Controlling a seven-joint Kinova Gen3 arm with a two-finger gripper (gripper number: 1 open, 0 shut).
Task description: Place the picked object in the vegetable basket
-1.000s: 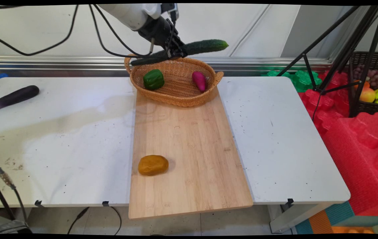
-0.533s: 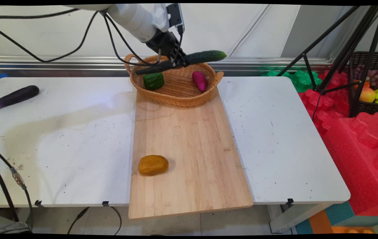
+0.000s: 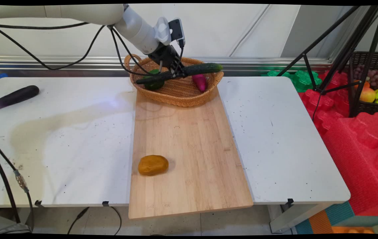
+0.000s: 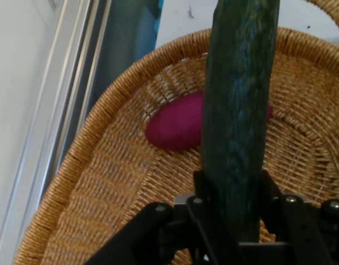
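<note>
**Cucumber hanging over the basket, gripper clamped on its middle**

Gripper [image 3: 178,71] has its two fingers closed around the middle of a long dark green cucumber [image 3: 205,68], so the thing sticks out both ways, nearly level, thick end toward 3 o'clock and thin end toward 9. It hangs just above the wicker basket [image 3: 179,96], which sits at the 12 o'clock end of the wooden board [image 3: 189,149]. In the hand view the cucumber [image 4: 238,121] runs straight up between the fingers [image 4: 200,190], with the magenta veggie [image 4: 178,128] right under it.

If I had to judge how to handle this well: the cucumber is about as long as the basket is wide, so it needs to stay lined up with the long axis or its ends could catch the rim. Going low before letting go seems smart, since it's round and could roll onto the two things already in there. The grip looks centred, so it shouldn't tip much.

Head count:
- cucumbers: one, in the fingers
- green bell peppers [image 3: 152,83]: one, in the basket at about 9 o'clock, half hidden by the cucumber
- magenta sweet-potato-looking things [image 3: 199,81]: one, in the basket toward 3 o'clock
- potatoes [image 3: 153,165]: one, on the board near its left edge
- eggplants [image 3: 13,97]: one, on the white table [image 3: 59,139], far out at 9 o'clock
- baskets: one; boards: one
</note>
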